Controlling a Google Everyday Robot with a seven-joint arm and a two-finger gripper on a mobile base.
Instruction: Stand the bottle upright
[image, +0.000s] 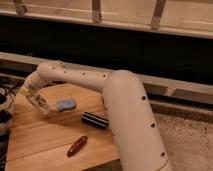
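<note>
My gripper is at the left of the wooden table (45, 137), tilted, with its lower end well above the tabletop. My gripper (33, 95) is at the end of the white arm (75, 77), which reaches to the left across the table. The gripper is shut.
A blue object (65, 104) lies just right of the gripper. A black cylinder (95, 120) lies on its side mid-table. A red object (77, 146) lies near the front edge. Cables hang off the table's left side (6, 95). A dark wall runs behind.
</note>
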